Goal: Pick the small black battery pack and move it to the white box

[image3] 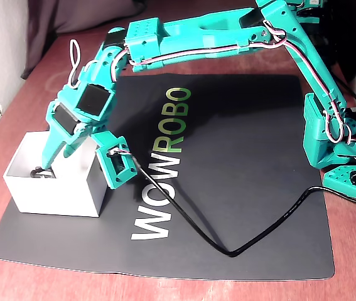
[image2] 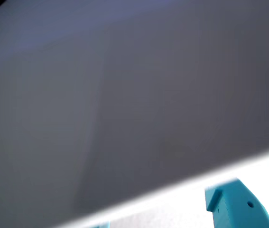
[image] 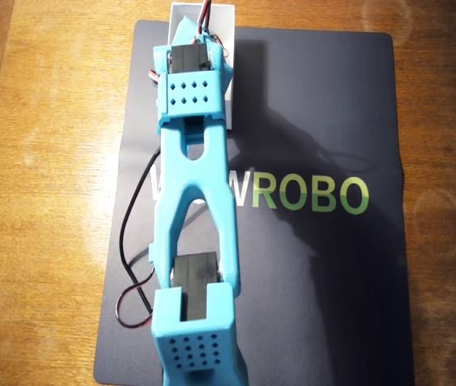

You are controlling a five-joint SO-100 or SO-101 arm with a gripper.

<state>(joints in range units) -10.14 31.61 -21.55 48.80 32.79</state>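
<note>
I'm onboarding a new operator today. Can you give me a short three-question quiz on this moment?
1. True or false: the gripper reaches down inside the white box.
2. In the fixed view, the white box sits on which corner of the black mat: A near left, B far right, C near right?
3. Fill in: the mat's lettering reads ____.

Key: 1 true. 2 A. 3 WOWROBO. The battery pack cannot be made out clearly in any view, so do not ask about it.
</note>
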